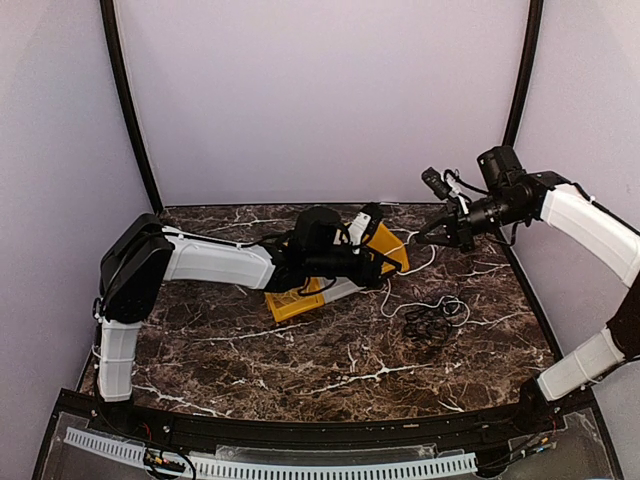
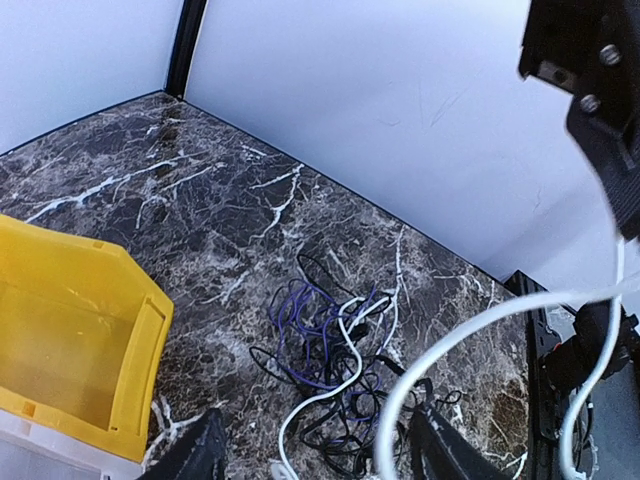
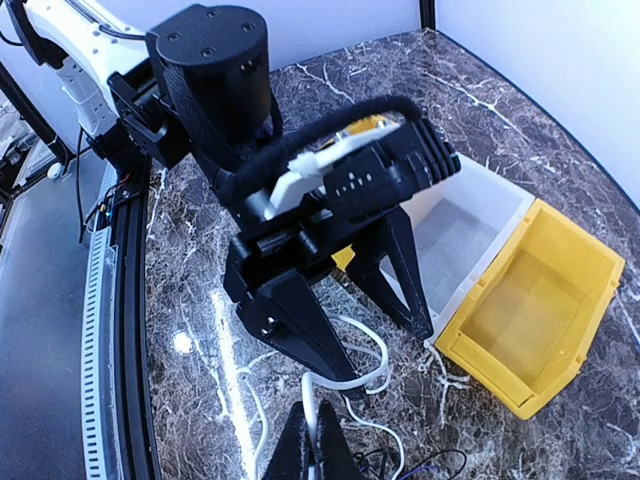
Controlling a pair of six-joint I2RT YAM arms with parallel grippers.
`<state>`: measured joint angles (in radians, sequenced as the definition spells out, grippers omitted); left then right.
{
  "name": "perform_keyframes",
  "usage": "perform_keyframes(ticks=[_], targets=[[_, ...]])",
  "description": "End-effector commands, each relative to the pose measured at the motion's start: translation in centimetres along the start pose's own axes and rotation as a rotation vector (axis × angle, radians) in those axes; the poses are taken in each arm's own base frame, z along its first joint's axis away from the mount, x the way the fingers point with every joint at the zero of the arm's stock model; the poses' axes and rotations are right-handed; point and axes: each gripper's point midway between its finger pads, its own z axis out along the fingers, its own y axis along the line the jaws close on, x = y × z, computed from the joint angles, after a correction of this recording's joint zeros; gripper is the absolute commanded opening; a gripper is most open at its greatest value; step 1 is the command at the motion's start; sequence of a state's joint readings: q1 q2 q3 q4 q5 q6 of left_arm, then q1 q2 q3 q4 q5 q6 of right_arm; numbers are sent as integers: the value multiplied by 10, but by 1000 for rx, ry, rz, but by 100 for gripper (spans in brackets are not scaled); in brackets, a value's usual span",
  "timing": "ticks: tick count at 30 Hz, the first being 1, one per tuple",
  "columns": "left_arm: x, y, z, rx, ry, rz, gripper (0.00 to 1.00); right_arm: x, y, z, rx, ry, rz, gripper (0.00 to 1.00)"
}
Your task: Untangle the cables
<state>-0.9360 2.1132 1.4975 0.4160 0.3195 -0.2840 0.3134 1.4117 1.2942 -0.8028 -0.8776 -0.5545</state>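
top external view shows our left arm (image 1: 200, 262) reaching from the left edge across the dark marble surface (image 1: 300, 375) toward the middle. beneath its forearm three bins sit in a slanting row: a yellow bin (image 1: 290, 305) nearest us, a clear bin (image 1: 342, 290) next, and a second yellow bin (image 1: 392, 245) farthest back. our left pincer (image 3: 385, 355) hangs beside that far yellow bin, spread wide and holding nothing. in the right wrist view a loop of the white cable (image 2: 480, 325) hangs in the air just by its fingertips; we cannot tell whether it touches them.

further right the cables lie in a loose heap on the surface. there the black cables (image 1: 430, 330) are knotted together with a bluish cord (image 2: 300, 335), and the white cable threads through both. in the left wrist view the white cable climbs off the heap, passes between the left pincer's spread fingers and sweeps up to the right.

at the right our right pincer (image 1: 432, 235) is clamped tight on the white cable, raised above the surface near the back wall. in its own wrist view the cord drops from between its fingers (image 3: 283, 455). our right arm (image 1: 590, 225) arches in from the right edge behind it.
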Motion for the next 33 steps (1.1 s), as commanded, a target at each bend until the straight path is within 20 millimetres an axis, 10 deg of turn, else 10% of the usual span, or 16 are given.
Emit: perform_keyframes(ticks=[1,9,14,22,28,33], targets=[[8,4,-1,-23,26,-15,59,-25,6,-12,22,-66,-50,0],[6,10,-8,-70,25,-30,2,-1,-17,0,92,-23,-25,0],[-20,10,-26,-137,3,18,0,59,-60,11,243,82,6,40],[-94,-16,-67,-167,-100,52,0,148,-50,45,116,235,-21,72],[-149,-41,-97,-148,-196,75,0,181,-57,61,87,306,-3,76],[-202,-62,-126,-158,-269,146,0,207,-81,70,170,402,73,46]])
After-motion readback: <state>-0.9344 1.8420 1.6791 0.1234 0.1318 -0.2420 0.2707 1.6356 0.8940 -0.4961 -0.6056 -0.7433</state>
